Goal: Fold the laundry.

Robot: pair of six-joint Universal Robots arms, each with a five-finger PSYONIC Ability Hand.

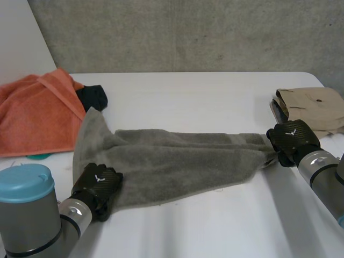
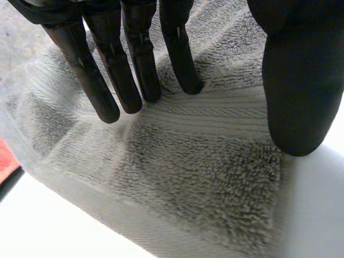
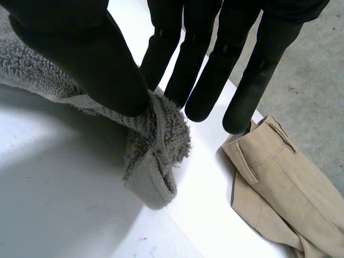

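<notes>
Grey towel (image 1: pixel 177 158) lies stretched across the white table (image 1: pixel 215 226) between both hands. Left hand (image 1: pixel 98 185) is on its near left corner, fingers (image 2: pixel 137 70) straight and flat on the pile; thumb sits at the edge, doesn't look like it's gripping. Right hand (image 1: pixel 293 141) pinches the bunched right end between thumb and fingers. Beige trousers (image 1: pixel 314 107) lie just beside it. Orange towel (image 1: pixel 37 115) and black cloth (image 1: pixel 92 97) are at far left.

My white table (image 1: pixel 215 91), mid-session: a grey towel (image 1: pixel 177 161) lies stretched from my left fingers (image 2: pixel 141 64) to my right fingers (image 3: pixel 207 75). Beige trousers (image 1: pixel 314 107) sit just past the right fingertips, and an orange towel (image 1: pixel 35 113) and a black cloth (image 1: pixel 94 97) lie beyond the left.
</notes>
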